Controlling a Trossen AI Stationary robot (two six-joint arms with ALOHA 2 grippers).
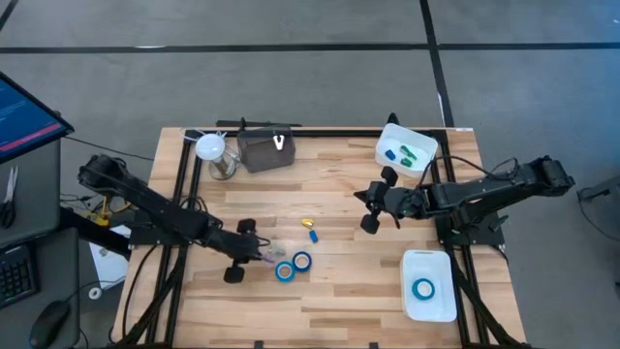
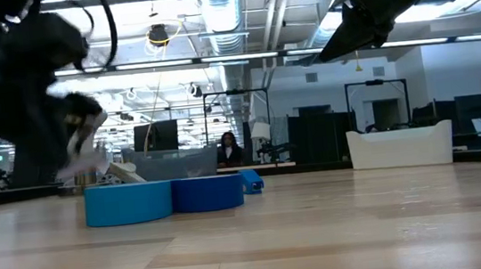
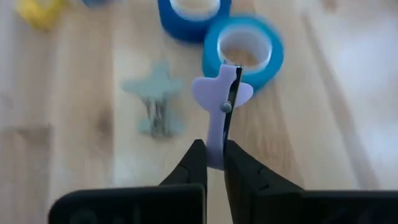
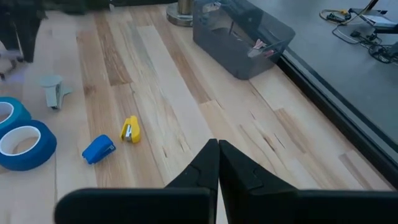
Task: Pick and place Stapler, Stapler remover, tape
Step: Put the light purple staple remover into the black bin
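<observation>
Two rolls of blue tape (image 1: 294,266) sit touching each other near the front middle of the table (image 1: 339,301), and a third roll (image 1: 423,288) already lies in the white bin (image 1: 429,308) at the front right. The left gripper (image 3: 211,158) hangs just beside the pair, its fingers clamped on the thin tail of a pale lilac staple remover (image 3: 217,106), which is lifted clear of the wood with its shadow below. That hold looks slim: pinched only by the edge, the remover could swivel or slip out during a carry, and a low swing might knock the tape rolls. The right gripper (image 1: 373,206) hovers above the table's middle right, fingers pressed together on nothing. A small blue stapler (image 4: 98,150) and a yellow one (image 4: 129,129) lie between the arms, and a second white bin (image 1: 406,152) at the back right holds green and blue items too small to name. In the low view the left arm is a dark blur, hiding its grasp, and the rolls screen what lies behind them.
</observation>
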